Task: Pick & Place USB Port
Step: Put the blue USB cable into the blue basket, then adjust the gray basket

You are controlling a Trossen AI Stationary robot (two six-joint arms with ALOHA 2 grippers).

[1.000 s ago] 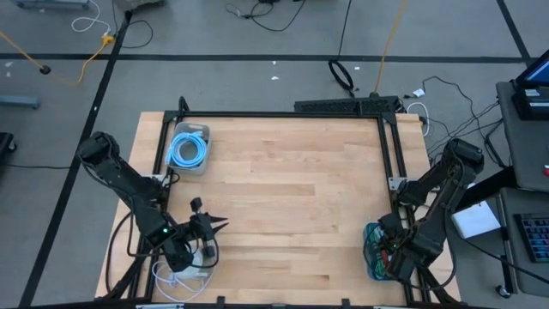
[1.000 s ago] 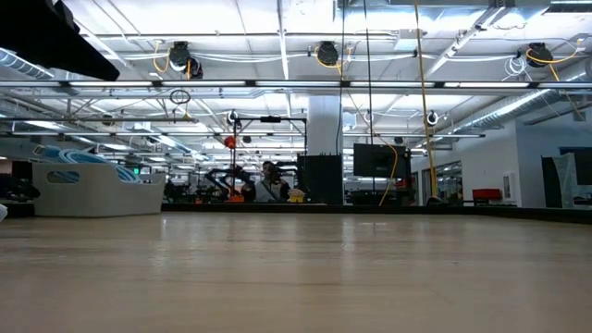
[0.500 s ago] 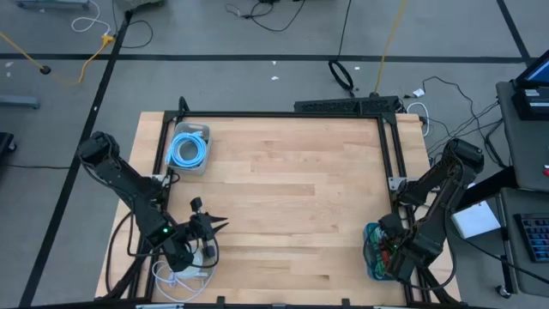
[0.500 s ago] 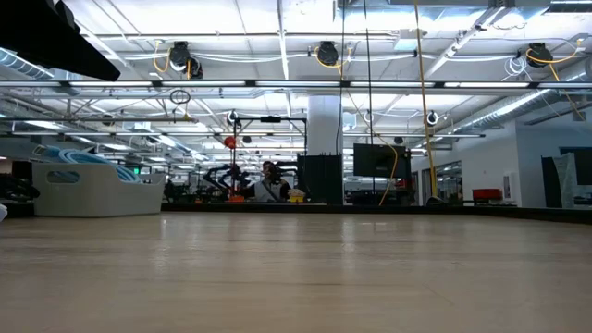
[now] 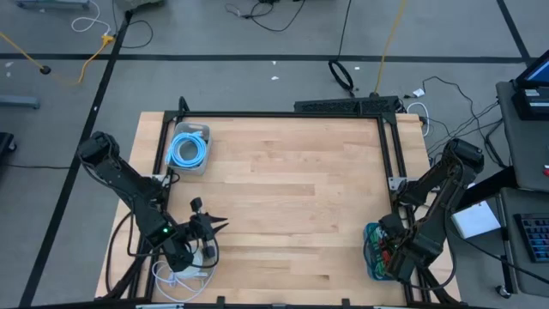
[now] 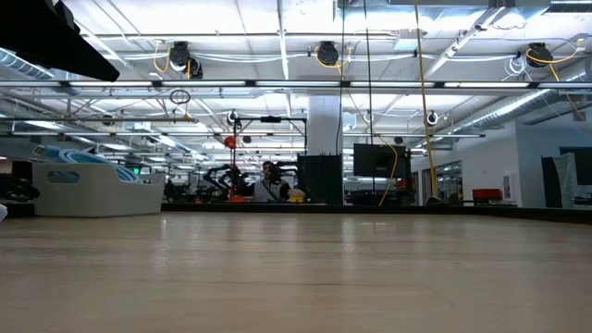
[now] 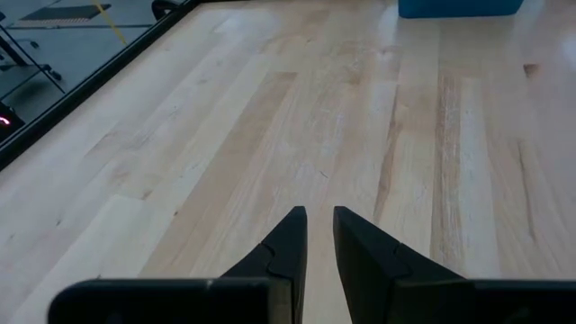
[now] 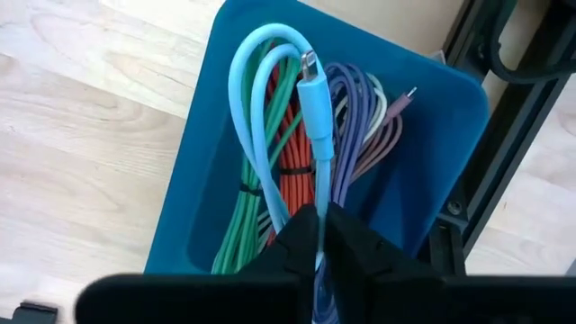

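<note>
A blue bin [image 8: 207,135] at the table's near right corner holds coiled green [image 8: 256,189], red [image 8: 290,135] and purple [image 8: 355,126] cables. A light blue USB cable [image 8: 247,81] loops over them, its plug [image 8: 309,65] lying on top. My right gripper [image 8: 319,236] hangs over the bin [image 5: 372,257], pointing down, shut on this cable. My left gripper [image 7: 319,225] is near the table's near left corner [image 5: 221,225], slanting down over bare wood, its fingers a small gap apart with nothing between them. My right gripper pinches the light blue cable's straight stretch [image 8: 321,193], a short way behind the plug, between its two fingers. The fingers come from above, pointing down into the bin. The cable's loop and plug lie over the other coils; whether it is lifted off them I cannot tell.
A white bin [image 5: 189,150] with a coiled blue cable stands at the far left; it also shows in the low view [image 6: 88,190]. A black frame rail [image 5: 390,154] runs along the table's right edge beside the blue bin. Bare wood [image 5: 292,197] fills the middle.
</note>
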